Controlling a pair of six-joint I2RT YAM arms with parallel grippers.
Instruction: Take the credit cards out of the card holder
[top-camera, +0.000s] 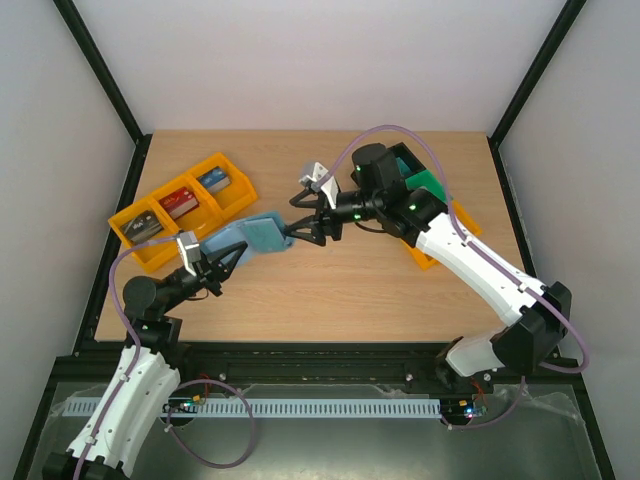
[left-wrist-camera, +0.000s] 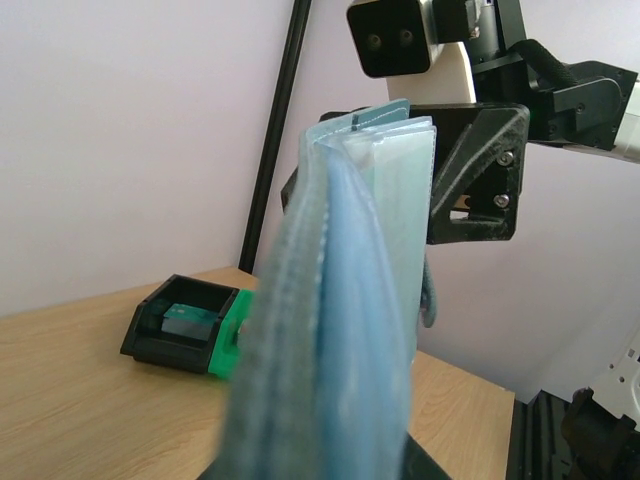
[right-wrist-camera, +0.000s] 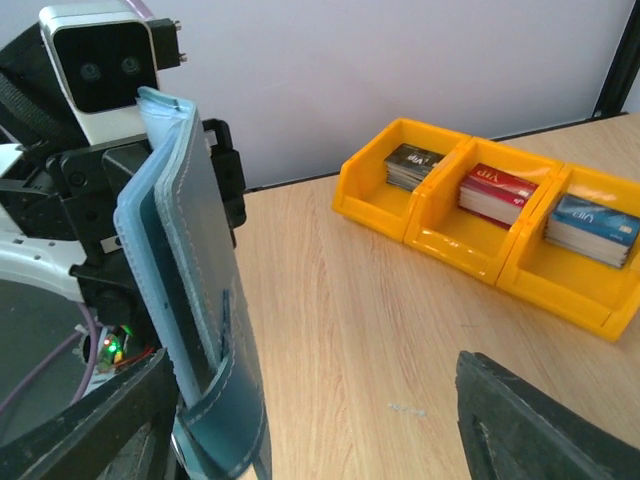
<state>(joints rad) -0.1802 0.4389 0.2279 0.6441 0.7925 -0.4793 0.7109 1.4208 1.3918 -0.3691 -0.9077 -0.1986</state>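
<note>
My left gripper (top-camera: 222, 258) is shut on the near end of the blue card holder (top-camera: 250, 236) and holds it in the air above the table. In the left wrist view the holder (left-wrist-camera: 340, 300) stands edge-on and fills the middle, hiding my left fingers. My right gripper (top-camera: 297, 218) is open at the holder's far edge. In the right wrist view the holder (right-wrist-camera: 190, 290) stands close by my right gripper's left finger (right-wrist-camera: 90, 430), with the jaws wide apart (right-wrist-camera: 310, 430). One teal credit card (left-wrist-camera: 190, 318) lies in the black tray. I cannot tell whether cards are inside the holder.
Orange trays (top-camera: 180, 205) with red, blue and grey stacks of cards stand at the back left and show in the right wrist view (right-wrist-camera: 490, 215). A black tray (left-wrist-camera: 175, 325) with a green one (top-camera: 425, 185) sits at the back right, and an orange tray (top-camera: 440, 245) is under my right arm.
</note>
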